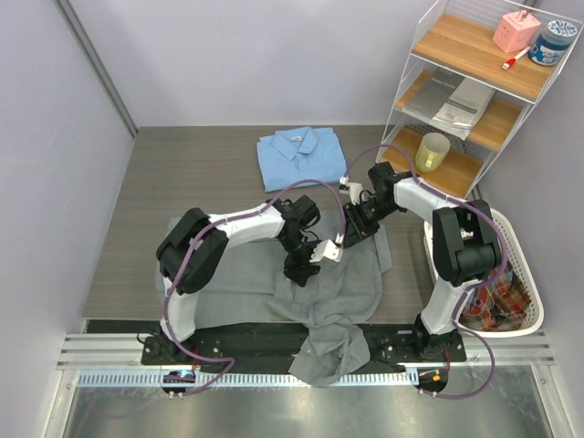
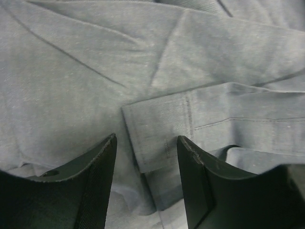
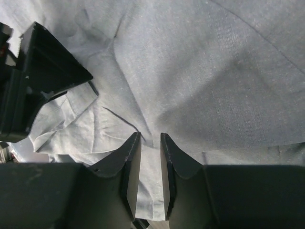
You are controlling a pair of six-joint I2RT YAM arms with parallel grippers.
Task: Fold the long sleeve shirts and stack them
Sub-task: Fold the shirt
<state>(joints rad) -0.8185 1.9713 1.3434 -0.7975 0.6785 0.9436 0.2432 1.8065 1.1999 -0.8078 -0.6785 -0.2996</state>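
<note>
Jaws of the left gripper (image 2: 147, 143) stood apart and released, their dark fingers poised on either side of a stitched sleeve cuff (image 2: 162, 119) without clamping it. Those of the right gripper (image 3: 150, 138) were drawn close together on a raised ridge of the soft, collared, plain grey shirt (image 1: 347, 292); from the wrist view it looked like a real pinch, though the fingertips hid where the pads met the cloth. The grey shirt lay rumpled across the middle of the dark wood-grain table (image 1: 182, 182), part of it spilling over the near edge between the arm bases, and both grippers worked over its far half, near each other. Beyond it, only a small gap away at the far side of the table, the plain light blue shirt (image 1: 301, 157) sat as a neat rectangle with its collar up, so that half of the job looked done. What remained, by my reading, was most of the grey one: sleeves brought in, body folded, then the bundle set on the light blue shirt.
</note>
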